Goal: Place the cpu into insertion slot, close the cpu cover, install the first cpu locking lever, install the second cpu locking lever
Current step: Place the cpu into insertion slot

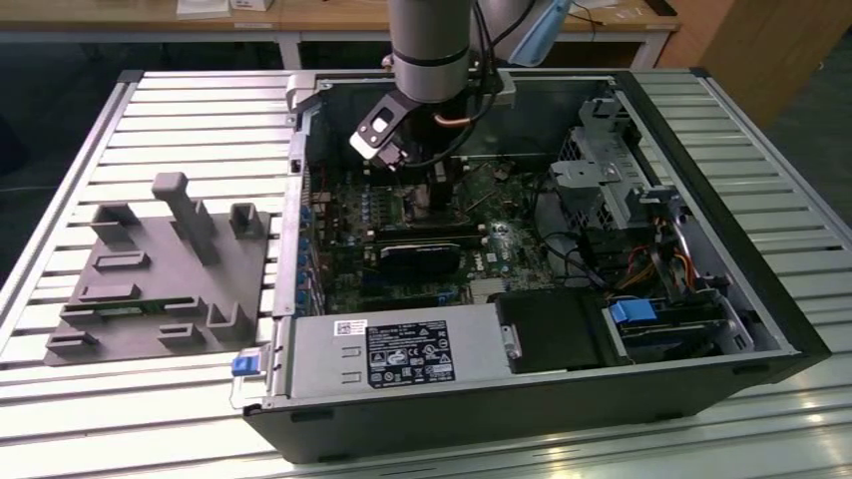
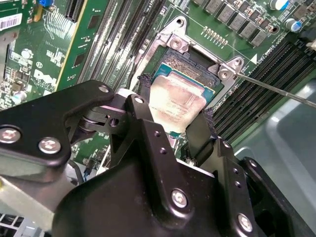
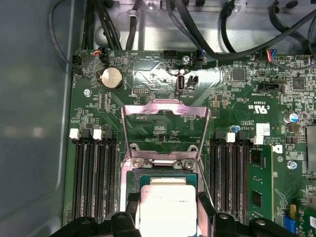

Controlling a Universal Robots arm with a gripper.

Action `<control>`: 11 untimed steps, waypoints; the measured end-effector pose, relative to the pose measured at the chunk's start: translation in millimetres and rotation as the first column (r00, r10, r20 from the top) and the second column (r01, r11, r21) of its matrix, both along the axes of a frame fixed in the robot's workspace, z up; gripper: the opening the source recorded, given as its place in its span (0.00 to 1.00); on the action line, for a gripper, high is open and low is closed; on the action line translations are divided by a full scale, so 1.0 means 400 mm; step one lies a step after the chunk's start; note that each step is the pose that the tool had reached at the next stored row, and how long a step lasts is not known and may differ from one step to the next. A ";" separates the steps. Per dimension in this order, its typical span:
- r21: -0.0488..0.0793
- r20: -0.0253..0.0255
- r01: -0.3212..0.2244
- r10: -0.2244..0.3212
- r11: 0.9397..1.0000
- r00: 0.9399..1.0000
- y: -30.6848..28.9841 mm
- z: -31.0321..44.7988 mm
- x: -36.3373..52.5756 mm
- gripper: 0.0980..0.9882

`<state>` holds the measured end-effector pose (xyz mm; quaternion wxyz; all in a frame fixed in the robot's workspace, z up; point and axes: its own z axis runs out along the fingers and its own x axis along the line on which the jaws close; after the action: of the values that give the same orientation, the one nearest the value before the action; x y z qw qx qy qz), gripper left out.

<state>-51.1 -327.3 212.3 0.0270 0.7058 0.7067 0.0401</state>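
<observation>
A slatted metal worktop (image 1: 160, 120) carries an open black computer case (image 1: 745, 329) lying on its side, and a grey moulded fixture (image 1: 147, 279) sits near it, at the exterior view's left. The robot arm (image 1: 429, 45) comes down from above into the far half of the case. A green motherboard (image 1: 359, 269) covers the case floor, and a silver power supply (image 1: 386, 349) lies along the near wall. On the board, in the first wrist view, the cpu cover (image 3: 165, 107) stands swung open on its hinge, and bare board shows through its square window. Long black memory slots (image 3: 94, 173) run on both sides of the socket, and a round coin cell (image 3: 111, 77) sits beyond the cover. The insertion slot (image 3: 165, 175) lies just in front of the cover's hinge, with its dark centre partly exposed. In the second wrist view a thin metal rod (image 2: 271, 89) reaches out from one hinge screw of the slot (image 2: 190, 66). The end effector (image 3: 167, 213) is clenched on the cpu (image 3: 165, 200), with one black finger pressed on each of two opposite edges. The chip (image 2: 177, 106) shows its silver top upward, directly over the slot and overlapping its rim. Whether it rests in the slot cannot be told.
</observation>
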 end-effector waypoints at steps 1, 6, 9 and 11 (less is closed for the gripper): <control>0.000 0.000 0.003 -0.003 1.000 1.000 0.000 -0.002 -0.001 0.49; 0.000 0.000 0.011 -0.011 1.000 1.000 0.003 -0.010 -0.002 0.49; 0.000 0.000 0.017 -0.017 1.000 1.000 0.006 -0.015 -0.003 0.49; 0.000 0.000 0.022 -0.022 1.000 1.000 0.008 -0.017 -0.003 0.49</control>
<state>-52.3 -324.0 205.5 0.0275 0.7136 0.6989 0.0397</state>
